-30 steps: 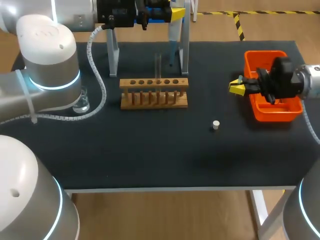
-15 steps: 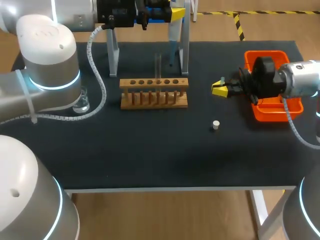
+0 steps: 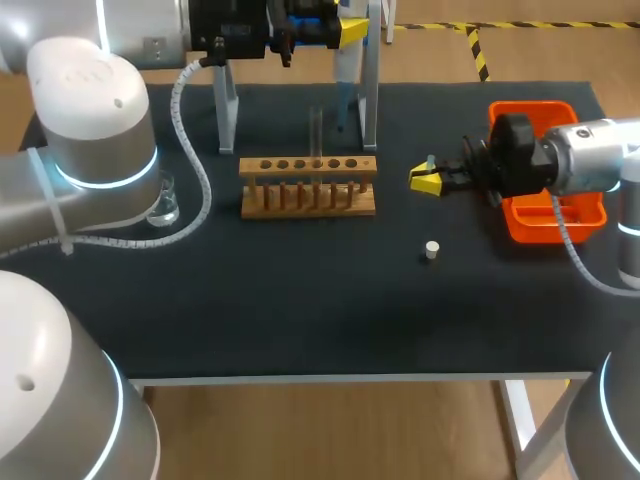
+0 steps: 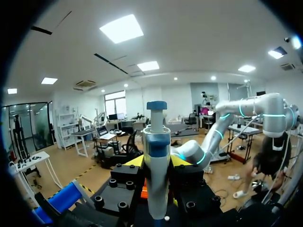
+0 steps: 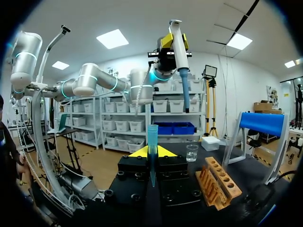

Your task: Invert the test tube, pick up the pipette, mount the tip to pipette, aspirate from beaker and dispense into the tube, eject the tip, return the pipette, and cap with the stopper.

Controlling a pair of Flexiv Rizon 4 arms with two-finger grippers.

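step in hand, as judged: mounting the tip to the pipette. the right gripper (image 3: 425, 181) comes in from the right and sits just right of the wooden rack (image 3: 308, 187), above the surface (image 3: 300, 310). it is closed narrowly on the blue tip (image 5: 152, 146), both yellow fingers pressing it from two sides. the tip stands upright, wide open end up, point down. the left gripper (image 3: 338, 27) is at the far edge, above the metal stand (image 3: 226, 110), and is clamped on the pipette (image 5: 178, 52), which hangs upright with plunger up and nose down. the governing relation: from the right gripper the pipette lies far and to the left, and higher. in the right wrist view it shows ahead of and above the tip, a little to one side and well apart from it. both long axes are about vertical, so roughly parallel but not in line. judgement: the tip's open end must come directly under the nose, and the two must then close along one common axis. a sideways offset or a tilt risks a skewed seat or a miss. the test tube (image 3: 316, 128) stands in the rack, near the line between the two grippers, and looks worth clearing. the stopper (image 3: 432, 249) lies on the surface nearer than the right gripper. the beaker (image 3: 163, 203) is at the left. the orange tray (image 3: 530, 108) is at the right.
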